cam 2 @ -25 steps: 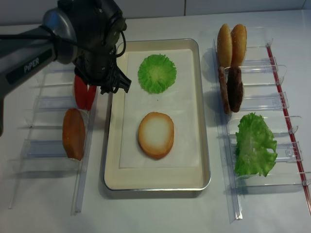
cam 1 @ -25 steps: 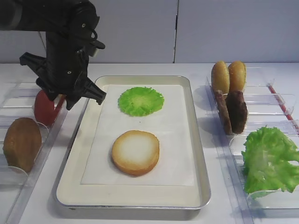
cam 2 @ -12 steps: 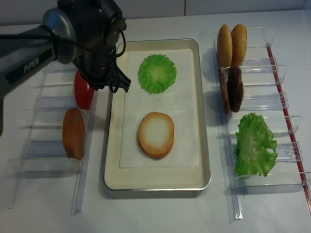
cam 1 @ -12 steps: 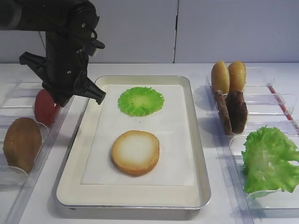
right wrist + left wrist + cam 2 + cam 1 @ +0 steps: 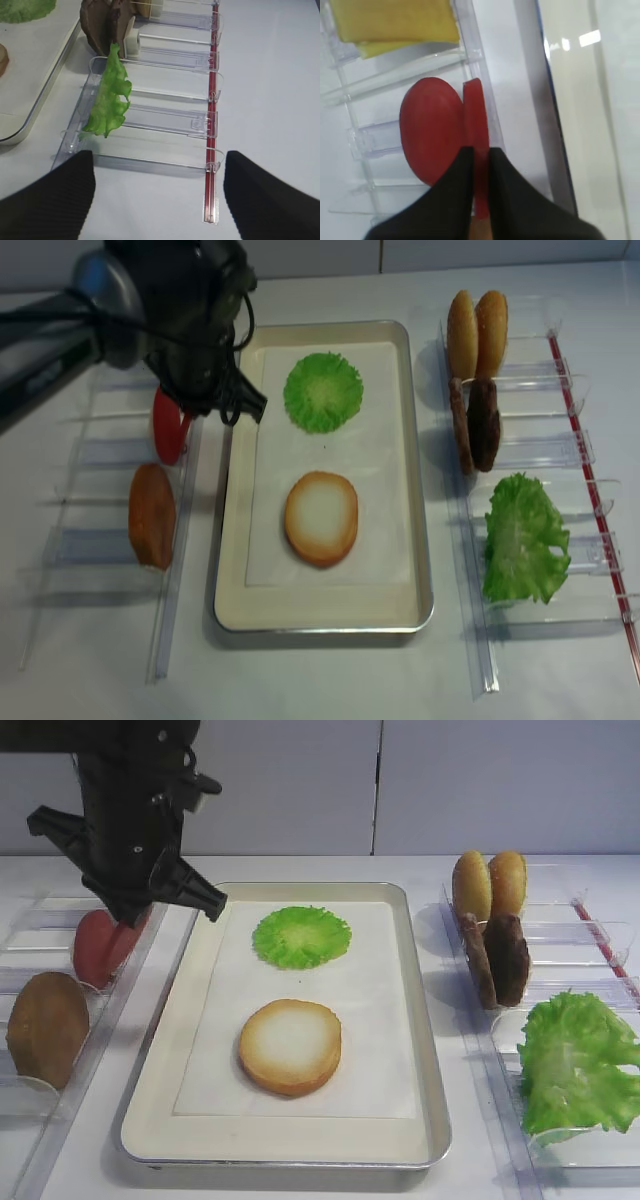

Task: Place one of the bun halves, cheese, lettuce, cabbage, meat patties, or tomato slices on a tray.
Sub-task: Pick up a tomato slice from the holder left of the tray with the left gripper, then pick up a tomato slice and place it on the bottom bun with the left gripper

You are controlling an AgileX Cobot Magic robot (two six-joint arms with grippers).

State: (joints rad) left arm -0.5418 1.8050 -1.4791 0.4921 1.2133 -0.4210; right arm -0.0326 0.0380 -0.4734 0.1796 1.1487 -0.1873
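My left gripper (image 5: 479, 152) is shut on the edge of one upright red tomato slice (image 5: 476, 110), with a second tomato slice (image 5: 427, 135) right beside it in the left clear rack. From above, this gripper (image 5: 127, 916) hangs over the rack just left of the silver tray (image 5: 160, 1120). On the tray's paper lie a bun half (image 5: 290, 1047), cut face up, and a round green cabbage leaf (image 5: 301, 936). The yellow cheese (image 5: 395, 20) stands farther along the left rack. My right gripper (image 5: 157, 195) is open and holds nothing, near the lettuce (image 5: 110, 100).
The right rack (image 5: 600, 935) holds two upright bun halves (image 5: 490, 885), dark meat patties (image 5: 497, 960) and ruffled lettuce (image 5: 575, 1065). Another bun half (image 5: 45, 1025) stands in the left rack, nearer the front. A red strip (image 5: 212, 100) runs along the right rack's outer side.
My left gripper went from open around the tomato slices to shut on one slice. The arm has since risen a little. Nothing on the tray or in the right rack has moved.
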